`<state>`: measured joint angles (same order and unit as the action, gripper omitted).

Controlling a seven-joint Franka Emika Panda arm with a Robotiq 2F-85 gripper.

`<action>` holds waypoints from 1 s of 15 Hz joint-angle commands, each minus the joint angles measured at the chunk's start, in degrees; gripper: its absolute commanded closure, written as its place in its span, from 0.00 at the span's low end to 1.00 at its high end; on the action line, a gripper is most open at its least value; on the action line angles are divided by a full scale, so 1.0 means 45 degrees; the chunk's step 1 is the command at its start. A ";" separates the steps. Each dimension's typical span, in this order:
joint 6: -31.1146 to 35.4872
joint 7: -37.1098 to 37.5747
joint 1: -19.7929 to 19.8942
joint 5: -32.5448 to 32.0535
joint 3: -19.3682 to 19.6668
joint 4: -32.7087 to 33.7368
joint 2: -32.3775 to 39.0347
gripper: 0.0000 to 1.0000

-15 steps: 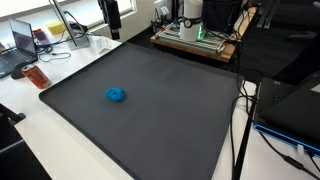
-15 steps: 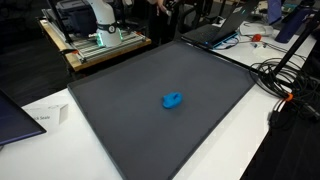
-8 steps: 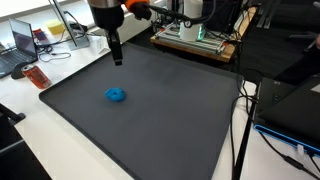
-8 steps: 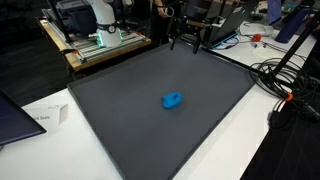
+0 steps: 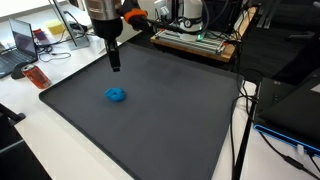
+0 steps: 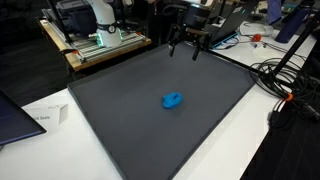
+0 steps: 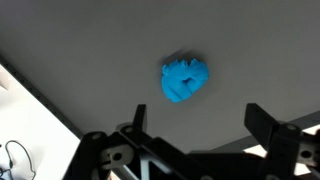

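Bright blue crumpled cloth [image 7: 186,81], perhaps; dark grey mat [image 5: 170,110].

The grey robot arm [image 5: 101,12] comes in from above with its wrist pointing straight down. Its black two-fingered gripper [image 5: 115,66] hangs in the air, jaws spread wide and holding nothing. Both fingers [image 7: 266,124] show in the wrist view.

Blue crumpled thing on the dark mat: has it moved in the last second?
No. The blue crumpled thing sits in the same place on the dark mat in both exterior views, as before. The open gripper hangs clear of it.
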<state>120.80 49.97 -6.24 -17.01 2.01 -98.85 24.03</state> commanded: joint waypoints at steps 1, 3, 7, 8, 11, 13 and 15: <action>-0.0022 -0.0069 -0.0183 0.0105 0.0205 0.0027 0.0004 0.00; 0.0171 -0.0085 -0.0176 0.0233 0.0128 -0.0172 -0.0028 0.00; 0.1154 0.0227 -0.0143 0.0212 0.0222 -0.1317 -0.0260 0.00; 0.1698 0.0379 -0.0181 0.0019 0.0311 -0.1750 -0.0375 0.00; 0.3519 0.0780 -0.0301 -0.0243 0.0566 -0.2897 -0.0592 0.00; 0.4576 0.1174 -0.0453 -0.0389 0.0795 -0.3600 -0.0678 0.00; 0.5407 0.1629 -0.0709 -0.0725 0.1113 -0.4295 -0.0773 0.00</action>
<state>139.82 53.22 -7.12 -17.51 4.56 -111.97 23.42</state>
